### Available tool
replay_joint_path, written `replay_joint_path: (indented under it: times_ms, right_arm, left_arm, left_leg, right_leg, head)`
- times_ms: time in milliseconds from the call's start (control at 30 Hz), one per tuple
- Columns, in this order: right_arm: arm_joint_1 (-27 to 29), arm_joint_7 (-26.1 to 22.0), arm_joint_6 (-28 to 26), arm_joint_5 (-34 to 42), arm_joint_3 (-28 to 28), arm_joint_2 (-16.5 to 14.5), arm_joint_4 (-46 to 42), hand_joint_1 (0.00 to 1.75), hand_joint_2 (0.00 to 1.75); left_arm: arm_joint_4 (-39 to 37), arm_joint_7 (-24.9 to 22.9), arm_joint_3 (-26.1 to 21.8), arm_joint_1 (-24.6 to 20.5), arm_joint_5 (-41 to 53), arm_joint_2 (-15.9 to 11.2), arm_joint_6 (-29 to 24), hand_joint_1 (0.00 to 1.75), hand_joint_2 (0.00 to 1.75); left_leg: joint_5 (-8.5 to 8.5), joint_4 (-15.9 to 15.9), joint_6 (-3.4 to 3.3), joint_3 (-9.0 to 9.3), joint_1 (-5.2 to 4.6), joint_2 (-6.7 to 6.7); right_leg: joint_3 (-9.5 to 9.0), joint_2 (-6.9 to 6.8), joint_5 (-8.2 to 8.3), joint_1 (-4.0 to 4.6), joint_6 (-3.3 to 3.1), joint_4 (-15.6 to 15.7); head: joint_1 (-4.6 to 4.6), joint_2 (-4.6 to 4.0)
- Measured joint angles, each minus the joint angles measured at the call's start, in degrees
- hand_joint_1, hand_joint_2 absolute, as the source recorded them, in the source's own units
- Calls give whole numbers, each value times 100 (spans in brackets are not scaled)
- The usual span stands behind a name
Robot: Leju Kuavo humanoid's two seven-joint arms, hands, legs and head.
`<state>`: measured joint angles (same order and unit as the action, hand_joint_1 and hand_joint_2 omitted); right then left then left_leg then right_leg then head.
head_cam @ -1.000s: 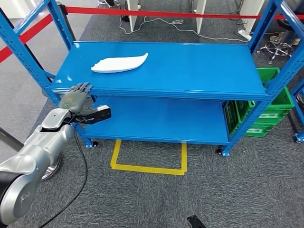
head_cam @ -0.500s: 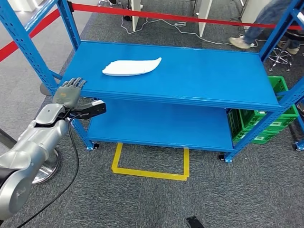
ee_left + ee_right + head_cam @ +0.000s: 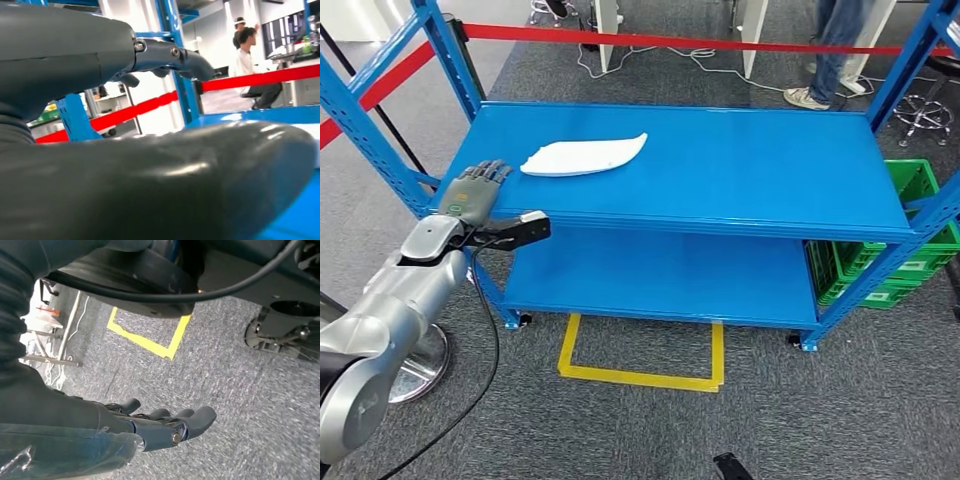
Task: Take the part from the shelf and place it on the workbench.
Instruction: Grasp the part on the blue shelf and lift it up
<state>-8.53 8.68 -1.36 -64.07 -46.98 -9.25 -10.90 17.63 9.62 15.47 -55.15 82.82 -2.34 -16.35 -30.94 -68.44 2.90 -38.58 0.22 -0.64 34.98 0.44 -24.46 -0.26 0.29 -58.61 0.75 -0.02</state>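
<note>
A flat white part (image 3: 582, 156) with a pointed end lies on the top board of the blue shelf (image 3: 743, 170), toward its left side. My left hand (image 3: 477, 192) hovers at the shelf's front left corner, fingers stretched out and apart, a short way from the part and holding nothing. In the left wrist view the left hand's fingers (image 3: 170, 55) and thick thumb (image 3: 158, 180) stand apart over the blue board. My right hand (image 3: 166, 425) hangs over the grey carpet with its fingers loosely extended and nothing in them.
The shelf's blue uprights (image 3: 365, 110) flank the board at both ends. Green crates (image 3: 901, 250) sit at the lower right. A yellow tape square (image 3: 641, 350) marks the carpet in front. A red barrier tape (image 3: 682, 42) runs behind, with a person's legs (image 3: 833, 50) beyond.
The whole picture has shifted, so the camera moved. My left hand has come up level with the top board's front left corner, a little closer to the white part.
</note>
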Motion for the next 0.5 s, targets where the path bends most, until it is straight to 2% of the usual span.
replay_joint_path:
  times_ms: [33,67,100,167,200,233,267,333,400,433,500]
  right_arm:
    - [8,0,0,0,-4,0,0,0,175]
    - [17,0,0,-1,-6,0,-1,0,175]
    - [23,0,0,-1,-8,0,-1,0,175]
    - [29,0,0,-2,-10,0,-1,0,175]
    - [26,0,0,-3,-10,1,-1,0,175]
    - [24,0,0,-4,-10,1,-1,0,175]
    - [21,0,0,-7,-10,2,-1,0,175]
    - [23,0,0,-10,-10,2,-1,0,175]
    - [29,0,0,-14,-11,2,-1,0,175]
    - [26,0,0,-16,-11,2,-1,0,175]
    - [18,-6,1,-17,-13,2,-1,0,175]
  left_arm:
    - [-3,0,1,10,0,-6,1,0,0]
    - [-5,0,1,21,0,-11,2,0,0]
    - [-7,0,2,26,0,-13,2,0,0]
    - [-8,0,5,21,0,-14,2,0,0]
    - [-10,0,6,13,0,-14,3,0,0]
    - [-12,0,7,4,0,-14,4,0,0]
    - [-14,0,8,2,0,-13,5,0,0]
    - [-16,0,10,3,0,-12,5,0,0]
    - [-15,-1,11,0,0,-19,3,0,0]
    - [-14,-1,11,-8,0,-22,3,0,0]
    - [-15,-2,15,-13,1,-26,1,0,0]
  left_leg:
    - [-54,-313,17,-221,7,0]
    - [0,-461,29,-371,15,1]
    - [178,-384,37,-408,23,2]
    - [721,269,56,-206,45,21]
    - [903,619,58,-59,47,32]
    - [978,881,26,55,47,41]
    - [967,1022,-17,118,42,45]
    - [868,1078,-137,151,32,32]
    - [831,1089,-217,189,42,25]
    - [813,1095,-252,216,49,24]
    - [768,1096,-299,262,35,22]
  right_leg:
    - [-32,2,-30,-5,-5,-1]
    - [-70,5,-64,-11,-1,-2]
    - [-117,9,-100,-20,9,-4]
    - [-224,17,-187,-38,54,-8]
    - [-260,23,-232,-33,89,-19]
    - [-277,28,-267,-23,123,-26]
    - [-281,31,-291,-11,154,-24]
    - [-296,23,-318,-5,205,7]
    - [-272,6,-403,-10,260,-86]
    - [-172,2,-506,-10,279,-295]
    - [244,-3,-789,-8,291,-1047]
  head:
    - [-1,0]
    - [-1,0]
    - [-1,0]
    - [-1,0]
    - [-9,0]
    - [-15,0]
    - [-16,0]
    - [-7,0]
    - [11,0]
    - [21,0]
    - [39,0]
